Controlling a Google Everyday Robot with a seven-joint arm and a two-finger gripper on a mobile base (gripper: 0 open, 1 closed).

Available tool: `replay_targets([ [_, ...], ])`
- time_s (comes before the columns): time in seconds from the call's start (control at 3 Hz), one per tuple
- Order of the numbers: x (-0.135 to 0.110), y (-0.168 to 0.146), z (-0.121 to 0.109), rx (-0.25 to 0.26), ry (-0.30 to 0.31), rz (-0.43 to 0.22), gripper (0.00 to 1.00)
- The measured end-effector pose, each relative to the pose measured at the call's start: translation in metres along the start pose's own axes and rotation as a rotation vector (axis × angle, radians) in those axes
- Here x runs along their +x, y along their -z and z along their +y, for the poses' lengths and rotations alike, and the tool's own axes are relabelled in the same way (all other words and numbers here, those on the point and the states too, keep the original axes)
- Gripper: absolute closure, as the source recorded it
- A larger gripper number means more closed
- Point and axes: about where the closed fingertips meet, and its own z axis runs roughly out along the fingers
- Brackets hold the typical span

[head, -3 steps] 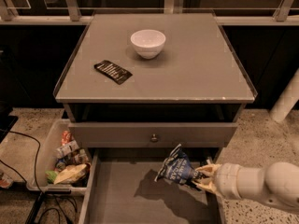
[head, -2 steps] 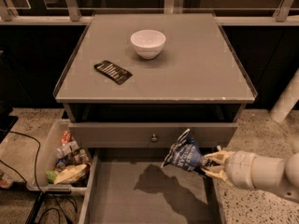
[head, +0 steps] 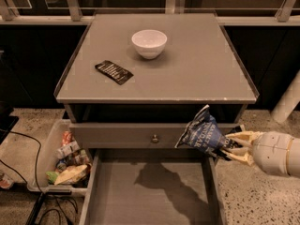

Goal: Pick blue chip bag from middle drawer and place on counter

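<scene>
The blue chip bag point(head: 200, 134) hangs in the air above the right side of the open middle drawer point(head: 150, 191), in front of the drawer front with the round knob. My gripper point(head: 229, 146) comes in from the right and is shut on the bag's right end. The counter point(head: 197, 74) lies above and behind the bag. The drawer floor below shows the bag's shadow and nothing else.
A white bowl point(head: 149, 43) and a flat black packet point(head: 114, 72) sit on the counter's left half. A clear bin of snack packets point(head: 61, 158) stands on the floor left of the drawer. Cables point(head: 28, 149) lie at the far left. A white post point(head: 287, 102) stands at right.
My gripper has lifted the blue chip bag up out of the drawer and a little to the right; it now hangs level with the drawer front above.
</scene>
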Motion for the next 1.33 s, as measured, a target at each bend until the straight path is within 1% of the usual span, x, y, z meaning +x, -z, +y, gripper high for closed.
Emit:
replay_targets([
  [0.33, 0.000, 0.000, 0.000, 0.000, 0.000, 0.000, 1.00],
  [0.67, -0.007, 0.002, -0.006, 0.012, 0.030, 0.005, 1.00],
  [1.0, -0.045, 0.013, -0.040, 0.039, 0.157, 0.009, 1.00],
  [1.33, -0.089, 0.027, -0.092, 0.082, 0.249, -0.002, 1.00],
])
